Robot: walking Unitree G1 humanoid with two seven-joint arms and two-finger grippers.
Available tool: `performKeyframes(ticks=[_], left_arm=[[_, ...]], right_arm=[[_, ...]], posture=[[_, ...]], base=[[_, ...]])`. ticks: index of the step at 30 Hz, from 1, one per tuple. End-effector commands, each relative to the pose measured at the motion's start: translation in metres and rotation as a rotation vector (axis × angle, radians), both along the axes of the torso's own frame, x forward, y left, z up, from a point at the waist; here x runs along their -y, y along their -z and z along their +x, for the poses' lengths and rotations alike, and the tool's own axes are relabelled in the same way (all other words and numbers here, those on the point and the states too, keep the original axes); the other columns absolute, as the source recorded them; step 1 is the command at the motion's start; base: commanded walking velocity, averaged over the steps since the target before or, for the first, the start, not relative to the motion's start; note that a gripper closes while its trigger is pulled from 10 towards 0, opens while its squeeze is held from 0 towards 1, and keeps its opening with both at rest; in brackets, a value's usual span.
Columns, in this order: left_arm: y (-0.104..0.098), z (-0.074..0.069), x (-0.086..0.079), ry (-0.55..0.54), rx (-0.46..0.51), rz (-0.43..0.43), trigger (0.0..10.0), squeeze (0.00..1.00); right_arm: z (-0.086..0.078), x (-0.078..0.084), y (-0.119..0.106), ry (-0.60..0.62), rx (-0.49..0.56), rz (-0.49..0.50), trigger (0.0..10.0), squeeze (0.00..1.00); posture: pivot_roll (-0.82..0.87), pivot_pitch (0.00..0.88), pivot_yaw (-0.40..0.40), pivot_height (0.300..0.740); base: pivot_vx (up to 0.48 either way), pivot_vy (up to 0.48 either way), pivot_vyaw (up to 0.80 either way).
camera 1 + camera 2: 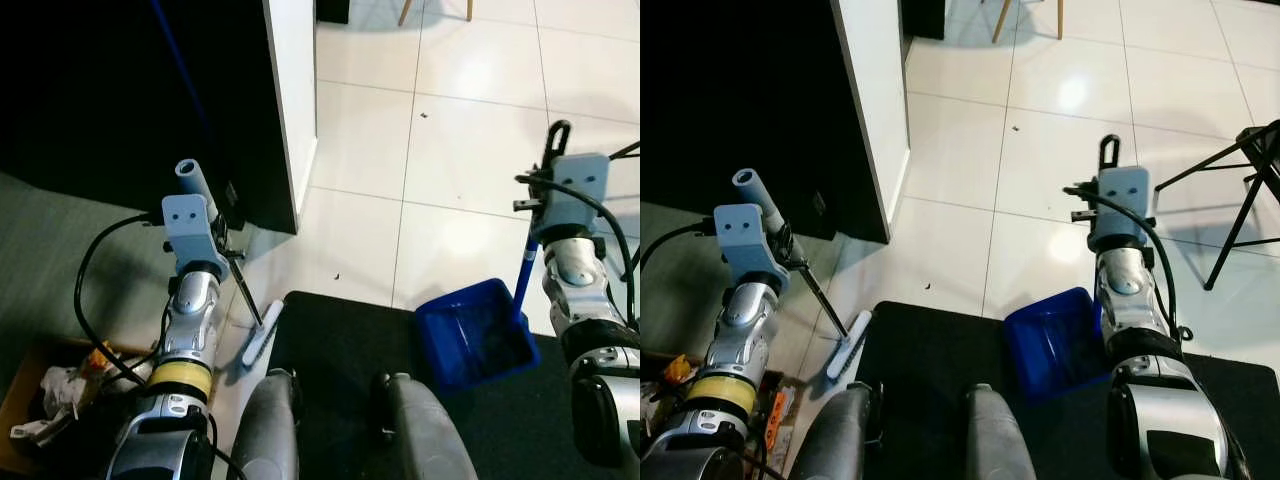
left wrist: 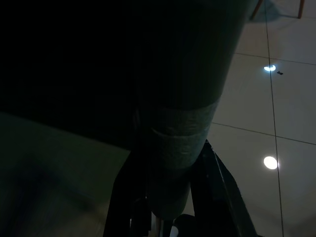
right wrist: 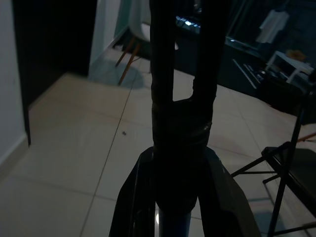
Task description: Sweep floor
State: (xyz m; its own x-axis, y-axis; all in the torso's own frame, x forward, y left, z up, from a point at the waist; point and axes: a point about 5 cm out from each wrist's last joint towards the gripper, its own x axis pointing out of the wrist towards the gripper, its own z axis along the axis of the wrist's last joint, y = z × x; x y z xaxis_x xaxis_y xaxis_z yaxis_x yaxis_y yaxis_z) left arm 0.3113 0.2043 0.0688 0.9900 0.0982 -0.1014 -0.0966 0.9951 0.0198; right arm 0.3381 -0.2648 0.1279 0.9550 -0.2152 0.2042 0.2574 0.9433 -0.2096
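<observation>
Up high, the left gripper (image 1: 205,235) clamps the broom (image 1: 262,333), its head at the black mat's (image 1: 330,350) left edge; the right gripper (image 1: 1110,215) clasps the blue dustpan (image 1: 475,335) handle, pan on the mat's far edge.

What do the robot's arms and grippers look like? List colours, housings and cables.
Both arms are silver metal. The left arm has a yellow band near its base and a light grey-blue wrist housing. The right arm carries a matching housing. Looping black cables run along both. The fingers are black.
</observation>
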Motion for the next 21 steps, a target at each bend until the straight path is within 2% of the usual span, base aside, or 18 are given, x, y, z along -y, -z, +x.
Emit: performKeyframes(ticks=[1, 3, 5, 12, 21], left_arm=[[0.006, -0.003, 0.006, 0.015, -0.01, -0.012, 10.0, 0.0], [0.006, -0.002, 0.008, 0.026, -0.003, -0.023, 10.0, 0.0], [0.005, -0.002, 0.009, 0.039, 0.007, -0.029, 10.0, 0.0], [0.003, -0.001, 0.011, 0.065, 0.024, -0.017, 10.0, 0.0], [0.003, -0.001, 0.012, 0.093, 0.026, 0.02, 10.0, 0.0]], right_arm=[[-0.002, 0.013, -0.021, 0.041, 0.122, 0.027, 10.0, 0.0], [-0.003, 0.018, -0.029, 0.065, 0.178, 0.074, 10.0, 0.0], [-0.004, 0.02, -0.029, 0.074, 0.18, 0.078, 10.0, 0.0], [-0.016, 0.025, -0.004, 0.137, 0.095, 0.092, 10.0, 0.0], [-0.021, 0.038, -0.003, 0.207, 0.09, 0.144, 10.0, 0.0]], posture=[[-0.02, 0.124, 0.012, 0.74], [-0.02, 0.123, 0.012, 0.74], [-0.03, 0.119, 0.011, 0.74], [-0.03, 0.122, 0.01, 0.74], [-0.03, 0.128, 0.01, 0.74]], base=[[0.0, -0.405, 0.0], [0.0, -0.442, 0.0], [0.0, -0.48, 0.0], [0.0, -0.48, 0.0], [0.0, -0.48, 0.0]])
